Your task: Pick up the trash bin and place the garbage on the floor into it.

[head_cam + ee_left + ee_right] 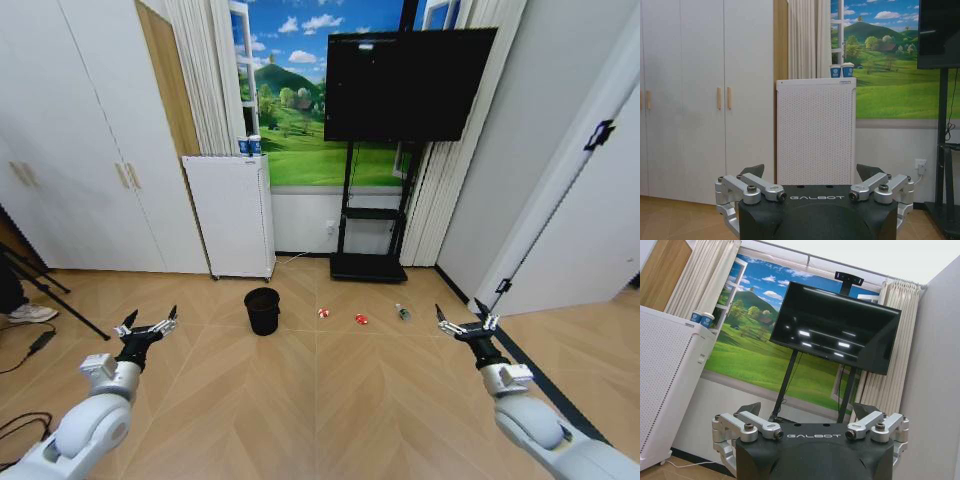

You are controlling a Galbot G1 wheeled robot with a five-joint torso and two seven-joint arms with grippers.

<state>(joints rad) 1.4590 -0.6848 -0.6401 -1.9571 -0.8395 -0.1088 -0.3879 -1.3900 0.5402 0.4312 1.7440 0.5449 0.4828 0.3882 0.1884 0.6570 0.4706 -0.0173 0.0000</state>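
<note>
The trash bin (pixel 262 310), small, round and black, stands on the herringbone wood floor (pixel 330 400) ahead of me. To its right lies the garbage in a row: a red-and-white piece (pixel 323 313), a red piece (pixel 361 320) and a small clear bottle with a green label (pixel 402 313). My left gripper (pixel 150 324) is held out low at the left, open and holding nothing, well short of the bin. My right gripper (pixel 466 320) is open at the right, well short of the bottle and high above the floor. Both wrist views show open fingers (pixel 753 171) (pixel 750 409).
A tall white perforated cabinet (pixel 233 214) with two blue cups (pixel 249 146) stands behind the bin. A black TV (pixel 405 85) on a stand (pixel 370 262) is further right. White wardrobes (pixel 70 140) line the left wall. Tripod legs (pixel 45 290) and cables (pixel 25 350) lie at the left.
</note>
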